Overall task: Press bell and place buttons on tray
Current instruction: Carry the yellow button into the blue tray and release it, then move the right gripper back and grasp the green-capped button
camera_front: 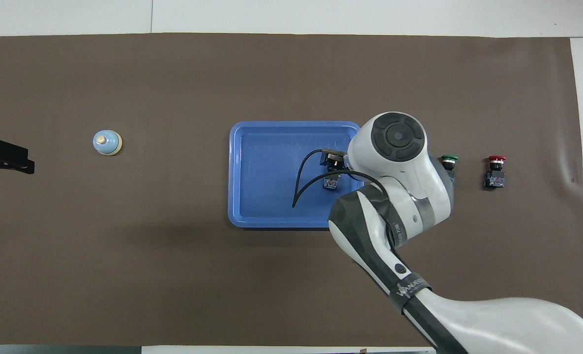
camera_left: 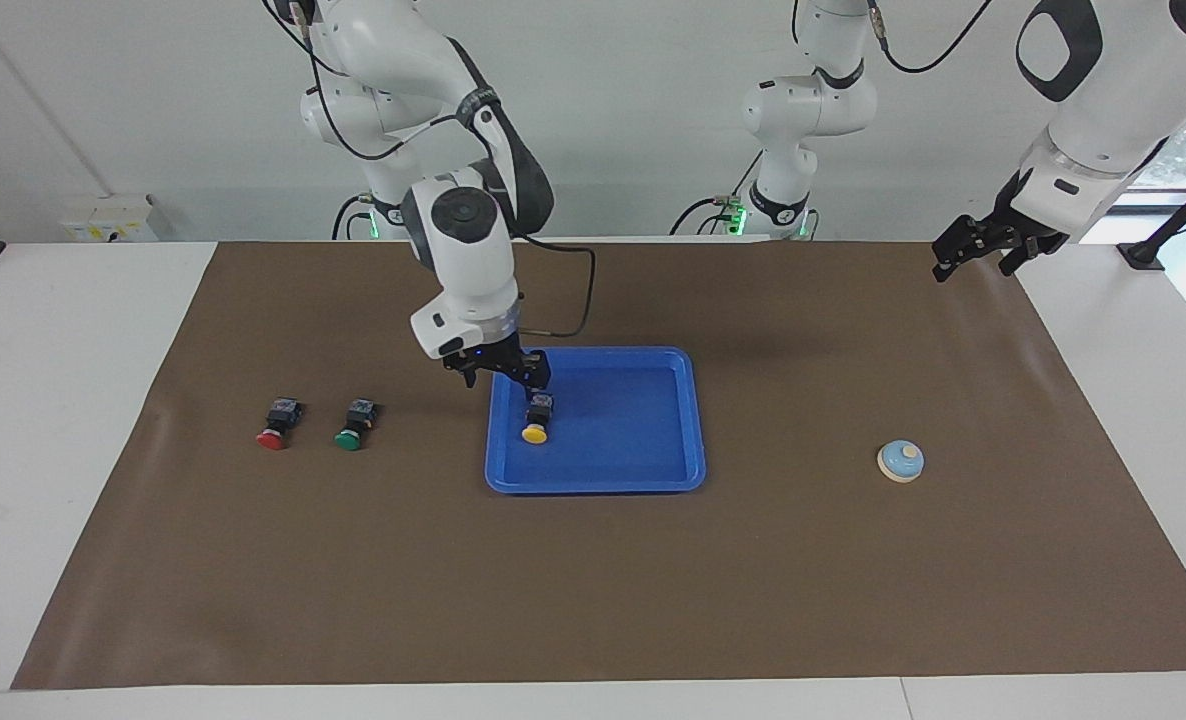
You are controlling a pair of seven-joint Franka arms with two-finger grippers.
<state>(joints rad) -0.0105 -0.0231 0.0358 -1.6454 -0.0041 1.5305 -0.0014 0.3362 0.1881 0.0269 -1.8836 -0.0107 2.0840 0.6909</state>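
Yellow-capped button (camera_left: 535, 424), black blocky body

One button (camera_left: 536, 420) in the tray (camera_left: 653, 475) — two others (camera_left: 315, 424) beside it, toward the right arm's end.

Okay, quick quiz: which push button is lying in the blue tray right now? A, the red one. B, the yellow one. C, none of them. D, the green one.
B: the yellow button lies inside the tray, while the red button and green button sit on the brown mat toward the right arm's end of the table.
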